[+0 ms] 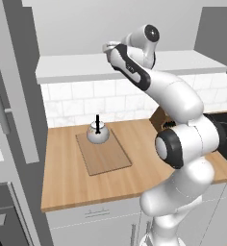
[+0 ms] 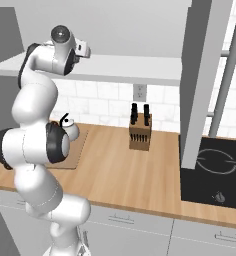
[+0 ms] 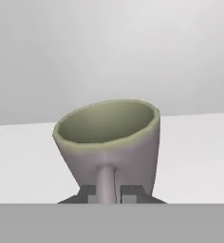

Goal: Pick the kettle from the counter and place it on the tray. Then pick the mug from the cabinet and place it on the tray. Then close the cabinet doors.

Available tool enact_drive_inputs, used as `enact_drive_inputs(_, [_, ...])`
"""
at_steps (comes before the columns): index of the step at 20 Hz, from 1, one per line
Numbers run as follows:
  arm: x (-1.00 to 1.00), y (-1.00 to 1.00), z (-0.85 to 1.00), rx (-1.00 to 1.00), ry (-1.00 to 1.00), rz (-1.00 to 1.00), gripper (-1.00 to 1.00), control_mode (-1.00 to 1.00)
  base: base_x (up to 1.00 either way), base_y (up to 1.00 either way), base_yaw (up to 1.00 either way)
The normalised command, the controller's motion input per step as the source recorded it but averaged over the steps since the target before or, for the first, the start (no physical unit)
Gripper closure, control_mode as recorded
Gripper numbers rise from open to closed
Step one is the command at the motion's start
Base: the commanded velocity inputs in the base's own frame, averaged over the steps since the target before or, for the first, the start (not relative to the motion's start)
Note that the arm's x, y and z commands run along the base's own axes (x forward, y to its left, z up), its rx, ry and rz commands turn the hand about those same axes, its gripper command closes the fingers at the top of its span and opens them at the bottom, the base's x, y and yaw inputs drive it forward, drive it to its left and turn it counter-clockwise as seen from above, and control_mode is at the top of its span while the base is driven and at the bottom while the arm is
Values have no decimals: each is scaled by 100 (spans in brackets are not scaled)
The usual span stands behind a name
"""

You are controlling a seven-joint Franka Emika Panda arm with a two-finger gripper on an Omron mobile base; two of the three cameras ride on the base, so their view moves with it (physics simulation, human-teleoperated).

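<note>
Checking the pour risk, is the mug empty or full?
Empty: the hand view looks into the mug and shows bare greenish inside walls.

Kettle (image 1: 97, 134): small, round, whitish, black arched handle up, upright on the tray (image 1: 106, 156), at its back end. Tray: flat light-brown wooden board lying on the wooden worktop (image 1: 72, 182), near the tiled wall. Mug (image 3: 111, 142): grey-green, greenish inside, standing upright on the white cabinet shelf (image 3: 194, 152), handle toward the hand camera, between the claw (image 3: 107, 191) fingertips, which are closed on it.
</note>
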Motion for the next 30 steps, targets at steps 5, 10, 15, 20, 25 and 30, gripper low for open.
enact_drive_inputs(5, [-27,0,0,0,-3,9,100,-100,0,0,0])
enact_drive_inputs(10, [-78,0,0,0,-4,23,100,-100,0,0,0])
enact_drive_inputs(15, [-97,0,0,0,-4,22,100,-100,0,0,0])
enact_drive_inputs(20, [-100,-1,0,0,-1,19,100,-100,0,0,0])
enact_drive_inputs(25, [-93,0,-9,0,0,12,100,-100,0,0,0])
enact_drive_inputs(30, [-87,0,-29,0,-1,3,100,-100,0,0,0])
